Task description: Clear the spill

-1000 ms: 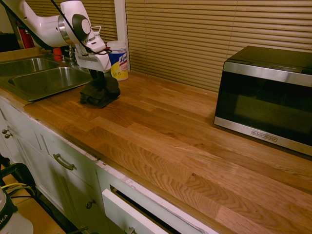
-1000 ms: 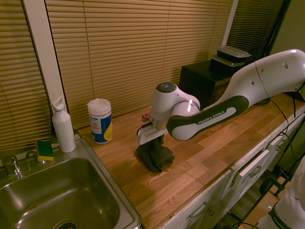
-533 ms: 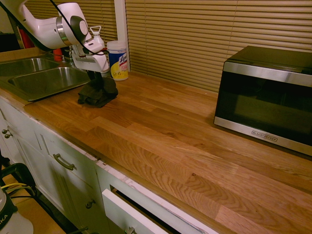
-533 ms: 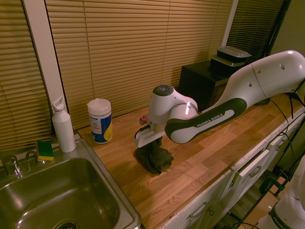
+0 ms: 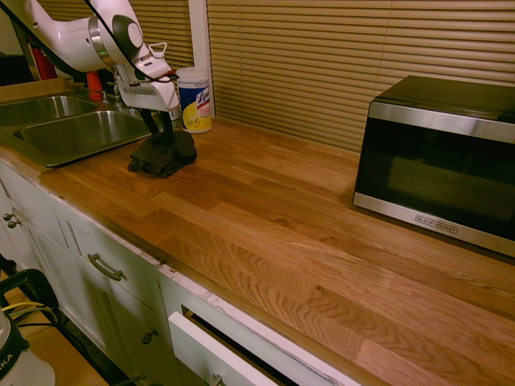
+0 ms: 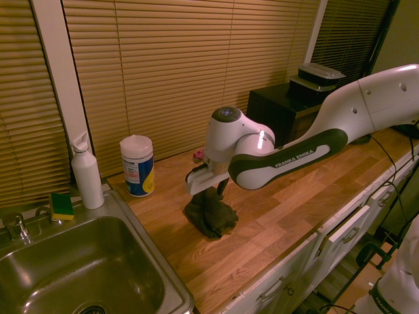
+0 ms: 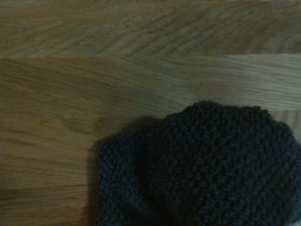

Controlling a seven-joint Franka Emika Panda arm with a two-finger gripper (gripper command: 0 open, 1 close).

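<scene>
One crumpled, dark grey-black, nubby cloth (image 6: 211,216) lies on the brown wood-plank counter (image 5: 265,201), its longer axis running roughly from the window blinds (image 6: 177,72) toward the counter's front edge. It is bunched into a soft, uneven heap; my wrist view shows a pebbly, looped surface, with a broad rounded lobe beside a squarer end, casting a shadow on the wood. The cloth sits right below my black two-finger gripper (image 5: 161,130), whose fingers stand apart and point down at its top; I cannot tell whether they touch it. I cannot make out the spill, so I cannot place it. The heap rests between the double-bowl steel sink (image 5: 76,137) and the black-and-silver microwave (image 5: 442,161), much closer to the sink. A white wipes tub with a blue-and-yellow label (image 6: 138,166) stands upright near the cloth, toward the blinds.
</scene>
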